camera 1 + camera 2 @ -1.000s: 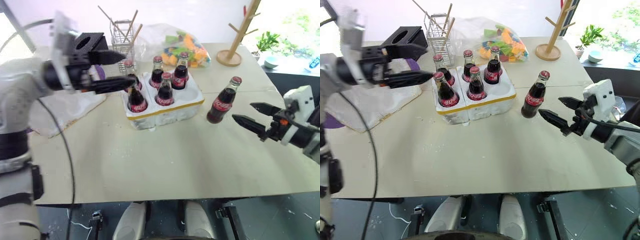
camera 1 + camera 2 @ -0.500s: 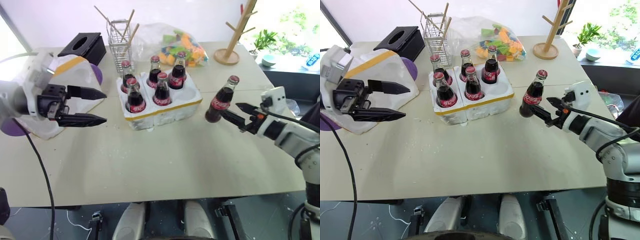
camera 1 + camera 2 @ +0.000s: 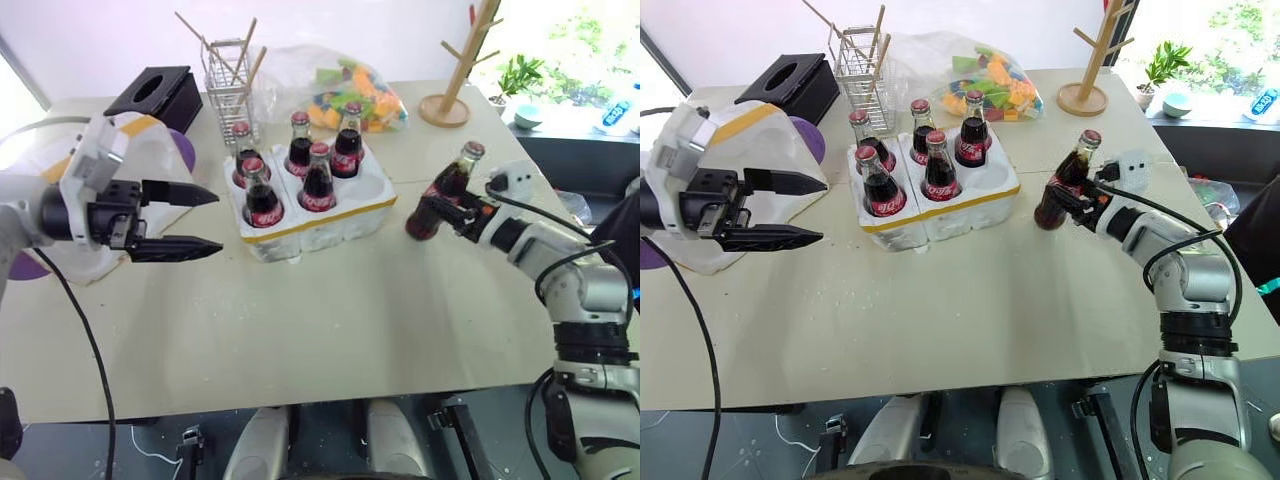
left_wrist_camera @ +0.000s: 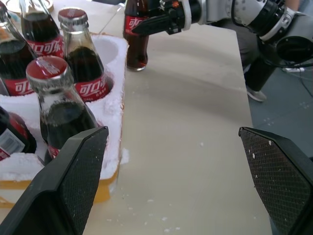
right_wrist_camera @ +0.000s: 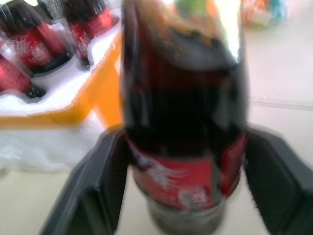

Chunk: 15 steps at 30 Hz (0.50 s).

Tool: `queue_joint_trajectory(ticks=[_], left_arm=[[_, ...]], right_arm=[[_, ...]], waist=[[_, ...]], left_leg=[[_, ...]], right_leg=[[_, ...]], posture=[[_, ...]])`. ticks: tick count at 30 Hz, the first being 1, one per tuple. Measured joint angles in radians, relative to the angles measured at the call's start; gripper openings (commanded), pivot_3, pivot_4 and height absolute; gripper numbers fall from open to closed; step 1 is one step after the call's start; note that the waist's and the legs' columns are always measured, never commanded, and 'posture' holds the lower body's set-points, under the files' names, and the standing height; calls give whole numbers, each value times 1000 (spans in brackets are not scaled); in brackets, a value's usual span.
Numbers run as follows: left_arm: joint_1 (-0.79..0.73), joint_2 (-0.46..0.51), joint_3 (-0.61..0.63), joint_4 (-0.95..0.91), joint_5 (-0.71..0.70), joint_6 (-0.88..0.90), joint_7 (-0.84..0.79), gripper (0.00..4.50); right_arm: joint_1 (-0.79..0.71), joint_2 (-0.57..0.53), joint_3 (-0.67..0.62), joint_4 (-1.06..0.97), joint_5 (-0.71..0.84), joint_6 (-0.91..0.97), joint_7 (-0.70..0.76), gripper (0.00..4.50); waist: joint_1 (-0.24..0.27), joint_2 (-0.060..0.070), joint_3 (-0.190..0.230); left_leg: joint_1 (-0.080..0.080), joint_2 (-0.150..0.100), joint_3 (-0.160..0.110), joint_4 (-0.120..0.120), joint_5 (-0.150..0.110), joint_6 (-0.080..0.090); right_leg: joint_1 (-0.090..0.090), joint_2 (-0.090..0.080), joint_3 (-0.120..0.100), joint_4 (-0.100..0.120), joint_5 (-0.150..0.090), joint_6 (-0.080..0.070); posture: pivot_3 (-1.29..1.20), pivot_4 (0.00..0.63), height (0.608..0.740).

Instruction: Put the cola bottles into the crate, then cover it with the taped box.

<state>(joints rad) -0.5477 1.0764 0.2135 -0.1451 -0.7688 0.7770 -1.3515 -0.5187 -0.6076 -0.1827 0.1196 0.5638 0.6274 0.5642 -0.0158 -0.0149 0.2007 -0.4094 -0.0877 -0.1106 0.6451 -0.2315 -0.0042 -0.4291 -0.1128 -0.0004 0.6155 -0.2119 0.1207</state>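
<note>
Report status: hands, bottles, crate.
Right hand shut on last cola bottle, tilted beside crate. Left hand open, empty. Five bottles seated, front-right well free.

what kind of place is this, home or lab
Probably a staged test table in a lab or office: a beige tabletop with mixed props, a wooden mug tree, a wire rack of sticks and a black tissue box.

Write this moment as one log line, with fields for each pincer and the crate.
right pincer: shut on loose glass cola bottle | left pincer: open, empty | low white foam crate: five bottles in, one well free
</note>
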Motion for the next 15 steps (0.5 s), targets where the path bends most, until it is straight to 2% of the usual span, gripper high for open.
queue_joint_trajectory(ticks=[5,11,15], left_arm=[[37,1,32,-27,-16,3,28,4500],[73,2,85,-32,-30,9,69,4500],[83,1,89,-36,-30,7,88,4500]], right_arm=[[-10,-1,-23,-98,49,40,23,2693],[-208,-2,-45,-210,141,106,41,2693],[-282,40,31,-212,141,107,69,2693]], waist=[[-3,9,5],[-4,11,7],[-3,11,7]], left_leg=[[0,0,1,0,0,0],[0,0,1,-1,0,0],[0,0,1,0,0,0]], right_leg=[[-2,0,1,2,0,0],[-3,1,2,4,0,0],[-3,0,2,3,0,0]], posture=[[0,150,740],[0,150,740],[0,150,740]])
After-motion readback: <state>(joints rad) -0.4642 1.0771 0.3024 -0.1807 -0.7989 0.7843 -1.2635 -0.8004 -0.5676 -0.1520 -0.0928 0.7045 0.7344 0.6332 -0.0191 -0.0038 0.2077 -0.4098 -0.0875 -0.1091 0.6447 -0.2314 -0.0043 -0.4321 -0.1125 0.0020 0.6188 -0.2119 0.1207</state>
